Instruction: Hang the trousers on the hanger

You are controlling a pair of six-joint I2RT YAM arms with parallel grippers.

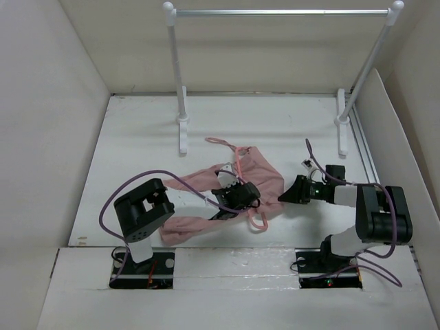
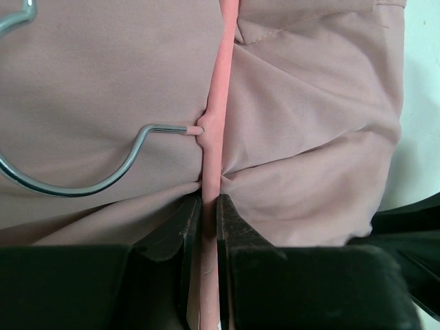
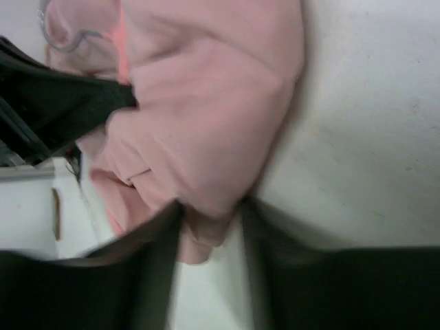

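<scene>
Dusty-pink soft fabric, matt and creased: the trousers (image 1: 265, 173) lie crumpled at the middle of the white bench (image 1: 137, 137), one leg trailing toward 7 o'clock, the cloth gathered into folds that radiate from the hanger bar. Pink plastic, thin and straight: the hanger (image 2: 214, 82) lies on top of the fabric, its bar running 12 to 6 o'clock in the left wrist view. A grey wire hook (image 2: 75, 187) curves off it toward 9 o'clock, its far end cut by the frame edge. Left claw (image 2: 209, 223): black, reaching in from the base at 7 o'clock, fingers (image 2: 182, 230) closed tight on the hanger bar, one on each side. Right claw (image 3: 210, 240): arm folded low, reaching from 4 o'clock toward 9 o'clock, fingers (image 3: 159, 261) closing on a bunched fold at the trousers' 4 o'clock edge; this view is blurred, so the finger outlines are soft. White-and-metal garment rail (image 1: 275, 12): upright at 12 o'clock, well apart from the trousers. From above, the left claw covers most of the hanger, and the thin pink lines near it cannot be sorted into hanger or drawstring.
</scene>
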